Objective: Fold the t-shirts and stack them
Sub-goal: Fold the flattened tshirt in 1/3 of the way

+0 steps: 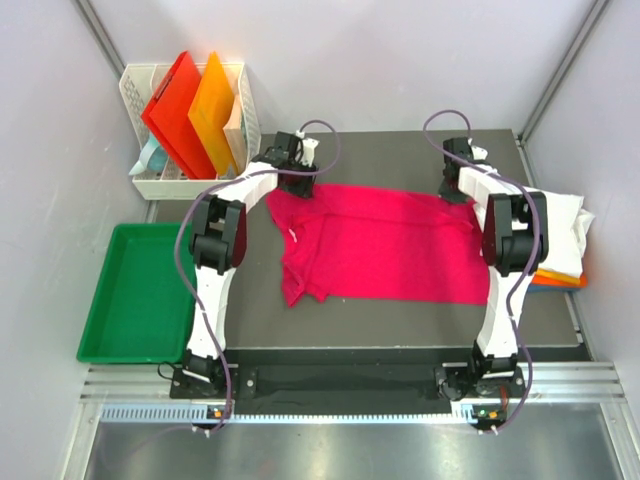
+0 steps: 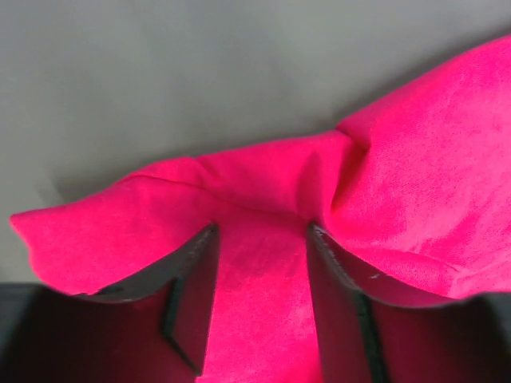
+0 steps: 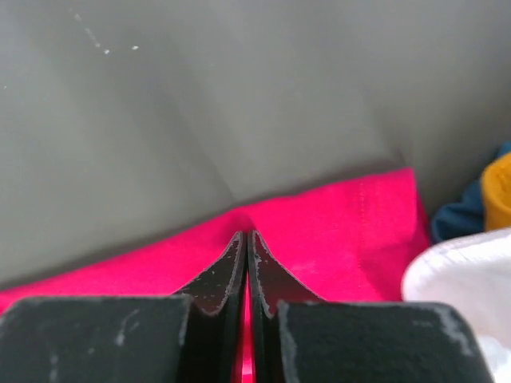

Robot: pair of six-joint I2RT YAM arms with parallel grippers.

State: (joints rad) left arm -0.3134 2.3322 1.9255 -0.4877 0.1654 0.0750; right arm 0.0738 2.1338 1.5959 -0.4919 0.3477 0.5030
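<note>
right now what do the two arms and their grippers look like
Both the left arm and right arm have white links with bulky black joint housings, and a thin purplish-grey cable loops alongside each. The left gripper and right gripper have black tapered fingers, scuffed with pale scratches.

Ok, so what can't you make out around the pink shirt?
- Top view: the right arm covers part of the stack of folded white, orange and blue cloth shirts; count unclear.
- Right wrist view: the right gripper, jaws shut, hides how much bright magenta-pink cloth t-shirt it pinches.
- Left wrist view: the left gripper covers part of the shirt.
- Top view: red and orange folders hide what the white plastic basket holds.
</note>
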